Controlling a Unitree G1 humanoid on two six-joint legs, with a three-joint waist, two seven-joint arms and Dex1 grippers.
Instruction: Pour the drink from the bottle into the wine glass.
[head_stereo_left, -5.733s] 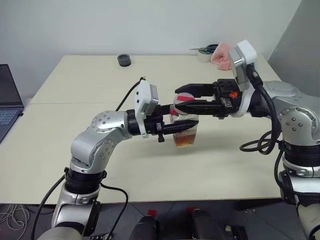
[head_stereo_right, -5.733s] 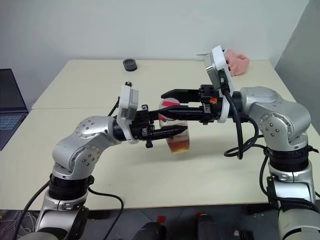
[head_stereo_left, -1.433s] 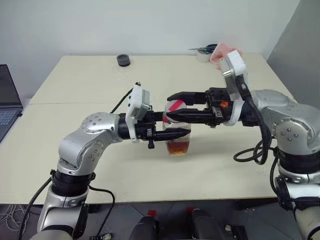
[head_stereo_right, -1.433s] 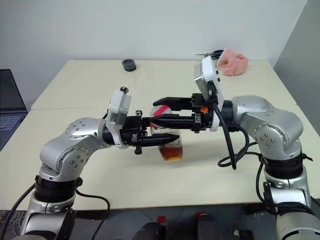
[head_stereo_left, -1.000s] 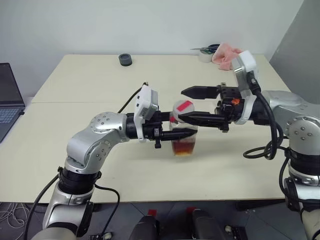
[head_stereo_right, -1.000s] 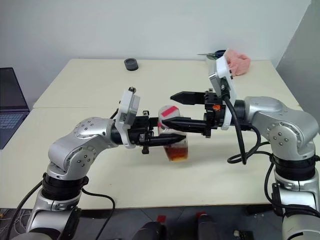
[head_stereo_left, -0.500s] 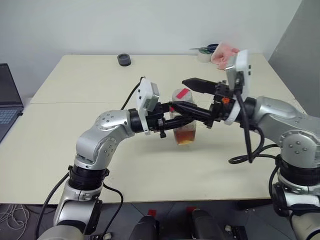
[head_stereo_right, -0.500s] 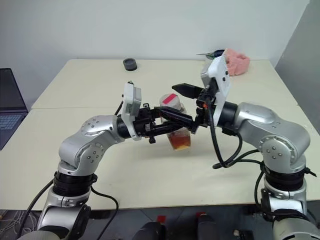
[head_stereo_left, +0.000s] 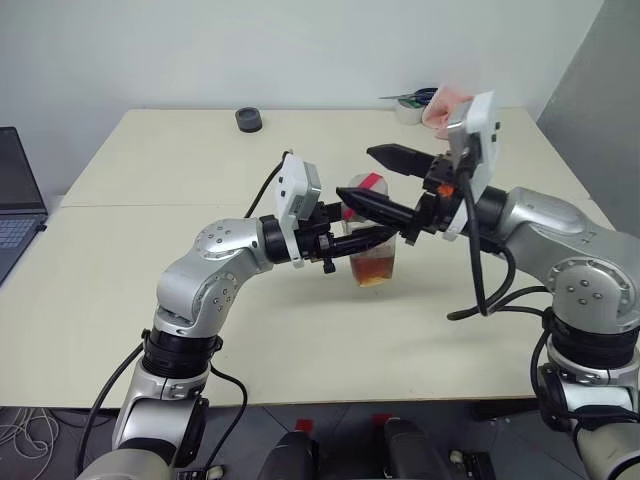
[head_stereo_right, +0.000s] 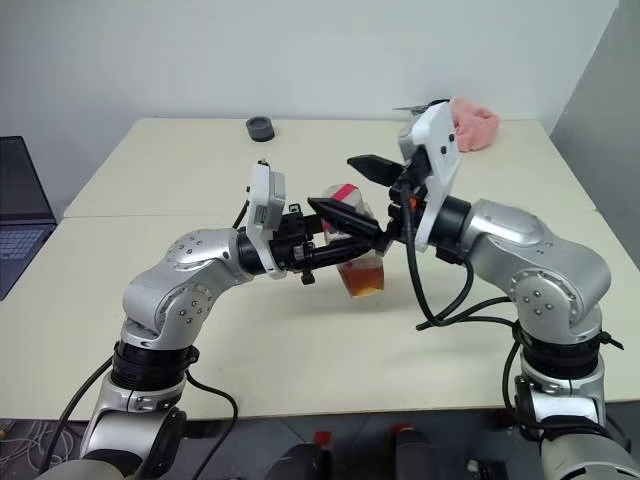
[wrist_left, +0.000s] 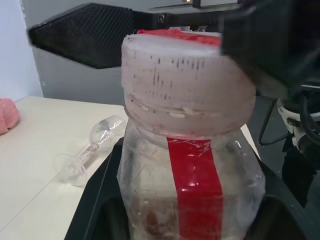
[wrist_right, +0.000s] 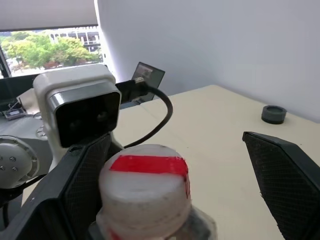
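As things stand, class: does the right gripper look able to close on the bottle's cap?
Probably yes. The right gripper is open, one finger on either side of the cap, with nothing between. The left gripper holds the bottle lower down, leaving the cap free.

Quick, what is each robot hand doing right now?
Left gripper: shut on the bottle.
Right gripper: open, its fingers either side of the cap.

Small round black cap (head_stereo_left: 249, 120) near the beige table's (head_stereo_left: 150, 290) far edge; pink crumpled cloth (head_stereo_right: 470, 122), tape roll (head_stereo_left: 407, 112) at far right corner; dark laptop (head_stereo_left: 17, 205) off left edge.
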